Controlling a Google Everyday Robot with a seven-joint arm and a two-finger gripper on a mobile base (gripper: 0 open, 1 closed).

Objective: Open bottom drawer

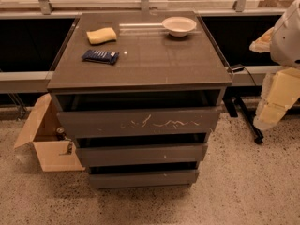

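A dark grey-brown cabinet (140, 64) stands in the middle of the view with three handleless drawer fronts stacked in steps. The bottom drawer (143, 177) is the narrowest and slimmest, just above the floor, with a dark gap over it. Above it sit the mid-sized plain front (140, 153) and the widest front with white scratch marks (138, 122). My arm, with the gripper (274, 100), hangs at the right edge of the view. It is well to the right of the cabinet, above the floor, and touches nothing.
On the cabinet top lie a yellow sponge (101, 35), a dark blue packet (100, 56) and a white bowl (178, 26). An open cardboard box (47, 139) stands on the floor at the left. A black stand leg with a wheel (247, 120) is at the right.
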